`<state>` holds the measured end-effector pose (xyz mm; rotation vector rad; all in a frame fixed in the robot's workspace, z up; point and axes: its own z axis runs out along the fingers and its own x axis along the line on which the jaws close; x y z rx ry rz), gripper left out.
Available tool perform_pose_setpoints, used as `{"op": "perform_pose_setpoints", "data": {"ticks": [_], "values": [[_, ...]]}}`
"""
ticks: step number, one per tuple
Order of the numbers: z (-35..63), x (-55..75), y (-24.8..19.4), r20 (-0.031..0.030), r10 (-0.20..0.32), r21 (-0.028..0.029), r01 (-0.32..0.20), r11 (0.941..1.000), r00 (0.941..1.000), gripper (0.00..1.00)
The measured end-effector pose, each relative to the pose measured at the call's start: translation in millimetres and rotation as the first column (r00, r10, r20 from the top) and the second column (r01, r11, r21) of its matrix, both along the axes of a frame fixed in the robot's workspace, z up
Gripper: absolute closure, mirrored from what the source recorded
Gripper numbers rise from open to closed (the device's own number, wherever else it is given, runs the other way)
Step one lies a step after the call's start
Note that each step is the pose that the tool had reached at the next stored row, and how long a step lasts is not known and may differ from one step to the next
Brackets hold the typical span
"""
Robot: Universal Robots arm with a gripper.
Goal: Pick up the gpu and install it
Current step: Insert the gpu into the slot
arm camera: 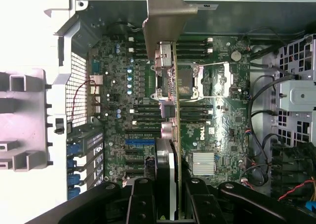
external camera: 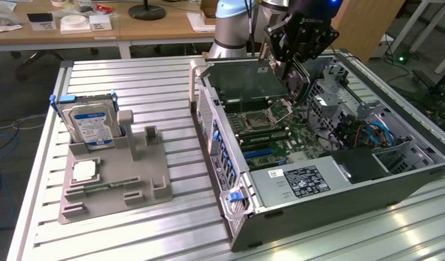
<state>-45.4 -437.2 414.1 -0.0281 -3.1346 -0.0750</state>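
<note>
Inside the open case, claw: drawn in to a narrow gap and clamped on the gpu, one finger against each face of the card
Gpu: held on edge in the air over the motherboard, above the CPU socket and the memory slots; it runs crosswise to the expansion slots and is seated in none of them
Bracket: silver, at the end of the card away from the claw
Arm: stands at the far side of the bench, behind the case; the wrist points straight down and the claw hangs over the case's far half
Case: lies on its side with the top panel off, toward the exterior view's right of the bench
Motherboard: green, flat on the floor of the case
CPU socket: its metal frame lies just beside the hanging card in the wrist view
Memory slots: dark rows on either side of the socket
Power supply: grey box with a black label, in the near corner of the case
Cables: blue, bundled by the wall on the exterior view's right
Tray: grey holder on the bench, well apart from the case on the exterior view's left
Hard drive: stands upright in the tray's far slot, blue-white label facing out
Chip: small, silver, flat in a recess of the tray
Bench: ribbed aluminium
</note>
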Motion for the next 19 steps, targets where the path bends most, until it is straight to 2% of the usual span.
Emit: {"op": "perform_pose_setpoints", "data": {"ticks": [4,9,13,17,19], "values": [[-0.1,0.0,0.0,0.0000,0.058,0.0001,-0.058,0.9983,0.9983,0.72],[-0.1,0.0,0.0,0.0000,0.139,0.0000,-0.139,0.9903,0.9903,0.72],[-0.1,0.1,0.0,0.0001,0.200,0.0000,-0.200,0.9798,0.9798,0.72],[-0.1,0.3,0.0,0.0001,0.256,0.0000,-0.256,0.9667,0.9667,0.72],[-0.2,0.2,0.0,0.0001,0.271,0.0000,-0.271,0.9626,0.9626,0.72]]}}
